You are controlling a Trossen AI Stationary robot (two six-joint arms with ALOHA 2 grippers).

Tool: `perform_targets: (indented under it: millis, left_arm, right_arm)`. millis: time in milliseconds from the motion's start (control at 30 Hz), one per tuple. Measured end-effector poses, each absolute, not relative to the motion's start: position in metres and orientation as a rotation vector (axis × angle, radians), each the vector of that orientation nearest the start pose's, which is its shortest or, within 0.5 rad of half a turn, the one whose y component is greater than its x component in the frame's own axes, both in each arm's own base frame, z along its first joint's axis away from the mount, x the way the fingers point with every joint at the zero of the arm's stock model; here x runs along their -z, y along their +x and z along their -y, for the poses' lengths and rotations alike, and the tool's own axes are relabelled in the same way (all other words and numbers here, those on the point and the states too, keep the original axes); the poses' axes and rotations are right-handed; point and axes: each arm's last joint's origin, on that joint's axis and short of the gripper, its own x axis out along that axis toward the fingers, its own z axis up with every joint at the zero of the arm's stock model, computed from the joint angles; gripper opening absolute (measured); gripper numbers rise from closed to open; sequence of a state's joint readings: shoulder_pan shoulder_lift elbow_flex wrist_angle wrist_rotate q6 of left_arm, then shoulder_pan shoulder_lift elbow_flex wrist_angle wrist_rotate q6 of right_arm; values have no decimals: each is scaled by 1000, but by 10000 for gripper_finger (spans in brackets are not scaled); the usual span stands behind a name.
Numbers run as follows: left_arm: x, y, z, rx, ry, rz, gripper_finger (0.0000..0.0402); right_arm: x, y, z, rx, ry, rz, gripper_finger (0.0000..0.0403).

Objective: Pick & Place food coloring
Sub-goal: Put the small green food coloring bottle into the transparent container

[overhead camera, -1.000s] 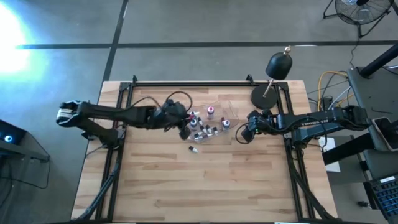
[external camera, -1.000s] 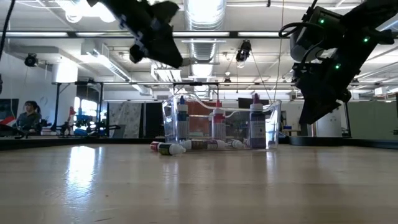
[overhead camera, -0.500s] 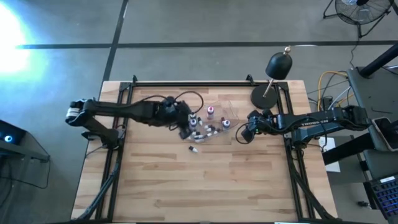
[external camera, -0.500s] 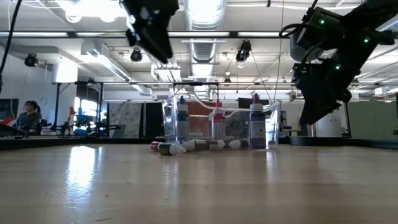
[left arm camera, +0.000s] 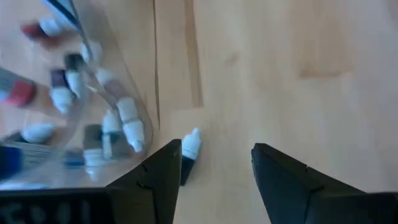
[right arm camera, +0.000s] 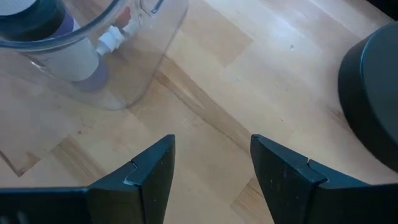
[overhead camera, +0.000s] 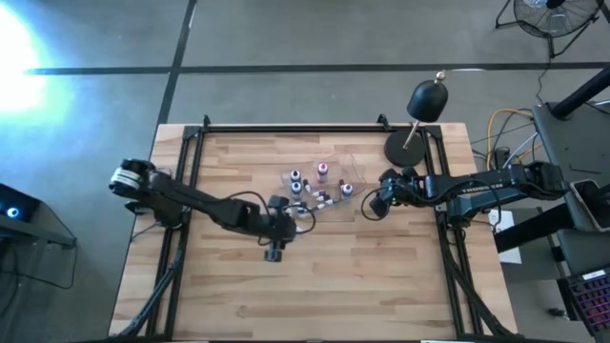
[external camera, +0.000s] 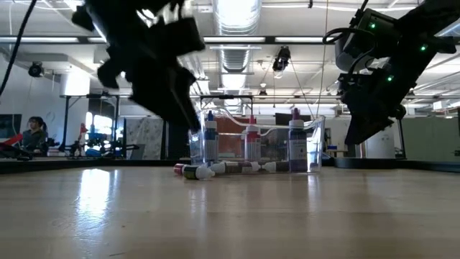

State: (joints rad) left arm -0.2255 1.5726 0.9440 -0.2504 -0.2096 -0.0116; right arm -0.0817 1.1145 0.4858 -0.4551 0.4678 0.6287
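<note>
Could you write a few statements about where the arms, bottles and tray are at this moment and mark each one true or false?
1. The left gripper has its jaws open over a loose bottle lying on the bare table just outside the clear tray. True.
2. The right gripper is clamped on a bottle. False: its jaws are open and empty, above bare wood beside the tray.
3. Three bottles stand upright in the tray in the low view. True.
4. The black lamp stands inside the tray. False: it stands apart from the tray, towards the table's far right corner.
5. Every bottle is already in the tray. False: at least the loose bottle lies outside it.
</note>
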Motion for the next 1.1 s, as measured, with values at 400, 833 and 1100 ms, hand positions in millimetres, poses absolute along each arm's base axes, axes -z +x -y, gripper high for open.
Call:
perform_targets:
  millis: [400,833,1100]
  left_arm:
    - [-155,337,53,-33,222,-977,170]
    - [-150,338,53,-19,176,-1012,169]
    - [-145,333,54,-33,18,-1071,167]
  right_arm:
    - [-161,179,26,756,377,-902,203]
    - [-161,179,26,751,381,-905,203]
    - [-161,179,26,751,381,-904,203]
